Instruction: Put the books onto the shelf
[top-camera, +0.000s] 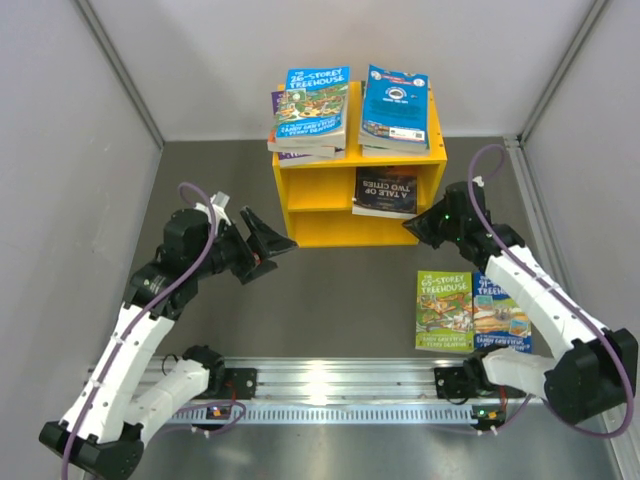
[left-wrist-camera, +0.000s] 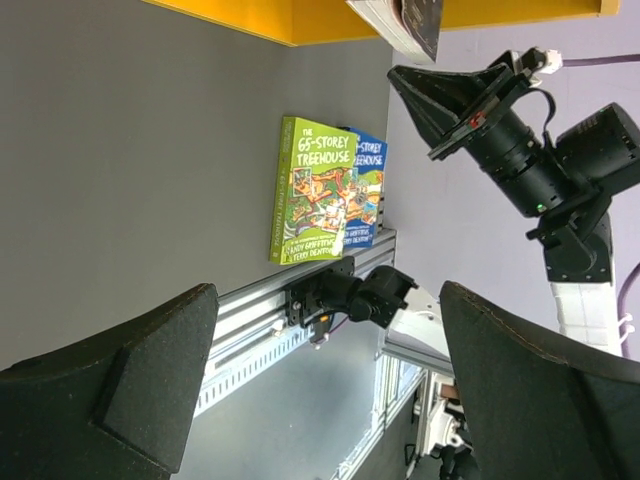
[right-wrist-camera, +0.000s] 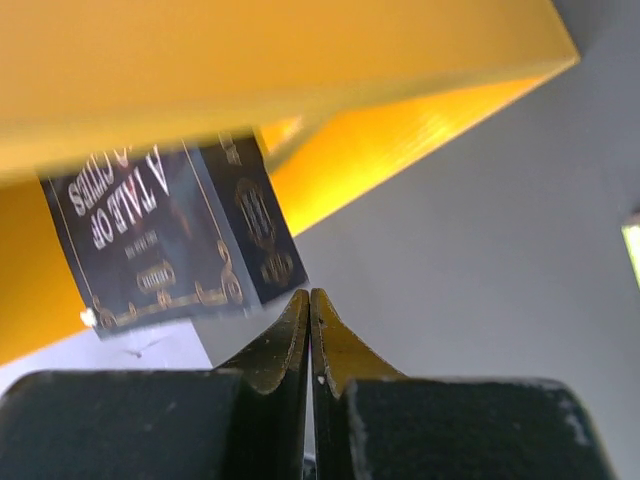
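Right gripper (right-wrist-camera: 309, 300): my fingers are pinched fully together with nothing between them, tips just under the dark book (right-wrist-camera: 160, 235)'s overhanging corner. That book juts out of the shelf (top-camera: 315, 190) front. Left gripper (left-wrist-camera: 327, 290) gapes wide and empty over bare table (top-camera: 330, 290). Green book (top-camera: 444, 310) and blue book (top-camera: 503, 318) lie flat near my right arm.

A black book (top-camera: 385, 190) with pale lettering sits in the yellow shelf (top-camera: 318, 192), blue-covered books (top-camera: 396, 108) atop it, a green book (top-camera: 444, 310) and blue book (top-camera: 500, 325) before it on the grey counter (top-camera: 340, 300).
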